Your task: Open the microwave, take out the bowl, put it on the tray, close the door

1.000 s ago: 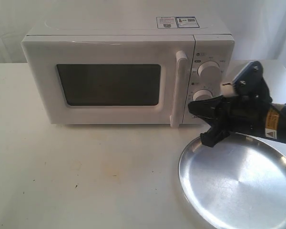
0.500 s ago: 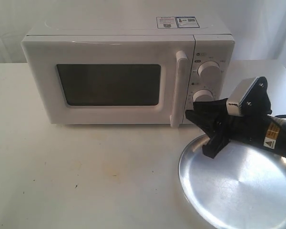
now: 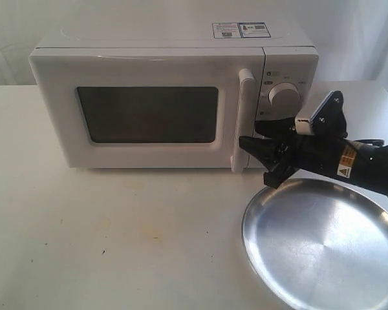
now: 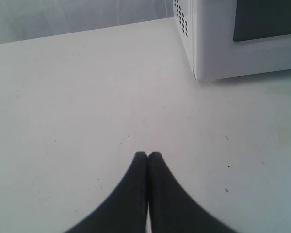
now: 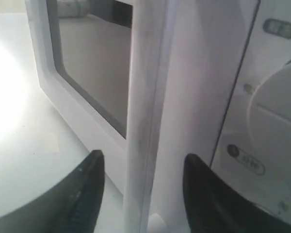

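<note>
The microwave [image 3: 161, 110] is sitting on the counter [image 3: 84, 245] with its door [image 3: 149, 74] shut. The right jaws are hanging spread wide at the microwave's front, one finger [image 5: 82, 194] on either side of the handle [image 3: 244, 103], not squeezing it. The tray [image 3: 323, 252] is lying just in front of the microwave's knob side. The left jaws are hovering clenched and empty off the microwave's other front corner.

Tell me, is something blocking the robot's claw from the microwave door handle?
No, nothing visible. The open right gripper has its fingers on either side of the door handle, which stands bare between them.
</note>
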`<state>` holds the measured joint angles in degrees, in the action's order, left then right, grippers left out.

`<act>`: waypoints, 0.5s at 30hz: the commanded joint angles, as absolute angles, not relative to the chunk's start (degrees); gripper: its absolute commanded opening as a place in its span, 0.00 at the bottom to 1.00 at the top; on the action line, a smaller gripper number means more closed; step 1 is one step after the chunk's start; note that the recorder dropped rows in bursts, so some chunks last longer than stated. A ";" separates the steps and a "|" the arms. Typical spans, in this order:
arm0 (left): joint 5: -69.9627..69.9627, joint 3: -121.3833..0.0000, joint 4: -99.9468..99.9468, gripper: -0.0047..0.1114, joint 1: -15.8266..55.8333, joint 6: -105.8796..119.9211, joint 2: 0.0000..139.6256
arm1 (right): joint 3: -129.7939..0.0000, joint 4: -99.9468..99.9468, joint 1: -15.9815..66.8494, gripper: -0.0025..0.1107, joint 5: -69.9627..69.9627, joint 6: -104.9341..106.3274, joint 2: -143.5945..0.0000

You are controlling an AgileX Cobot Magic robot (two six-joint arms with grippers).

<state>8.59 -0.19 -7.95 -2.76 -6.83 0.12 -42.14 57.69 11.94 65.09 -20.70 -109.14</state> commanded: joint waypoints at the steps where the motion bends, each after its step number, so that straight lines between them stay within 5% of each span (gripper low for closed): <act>1: 8.51 0.00 -7.73 0.04 -2.71 -7.15 0.00 | -46.15 62.45 12.12 0.41 65.70 -23.41 -111.29; 6: 8.51 0.00 -7.73 0.04 -2.71 -7.15 0.00 | -49.20 67.19 12.66 0.41 65.70 -26.89 -112.37; 15: 8.51 0.00 -7.73 0.04 -2.71 -7.15 0.00 | -52.19 69.31 12.66 0.23 68.87 -29.74 -114.81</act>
<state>8.59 -0.19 -7.95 -2.76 -6.83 0.12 -49.14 68.23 12.16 67.05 -28.64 -113.40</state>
